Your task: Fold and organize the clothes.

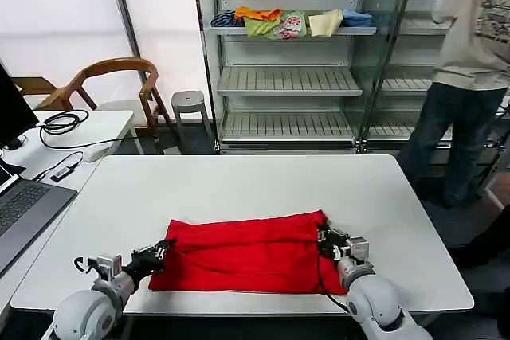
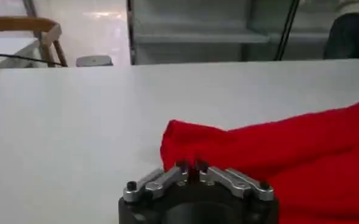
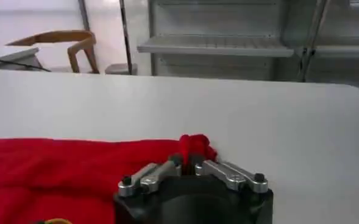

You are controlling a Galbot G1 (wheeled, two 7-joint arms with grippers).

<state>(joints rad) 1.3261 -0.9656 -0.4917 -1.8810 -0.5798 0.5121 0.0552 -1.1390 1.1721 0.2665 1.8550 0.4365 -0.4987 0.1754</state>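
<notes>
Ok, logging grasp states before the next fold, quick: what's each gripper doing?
Left gripper: shut on the red shirt.
Right gripper: shut on the shirt.

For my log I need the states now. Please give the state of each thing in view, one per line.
T-shirt: folded to a band, flat on the table, both ends pinched.
Left gripper: shut on the T-shirt's left end.
Right gripper: shut on the T-shirt's right end.
Small garments: lying in a row on a shelf rack behind.
Laptop: open on the side desk.
</notes>
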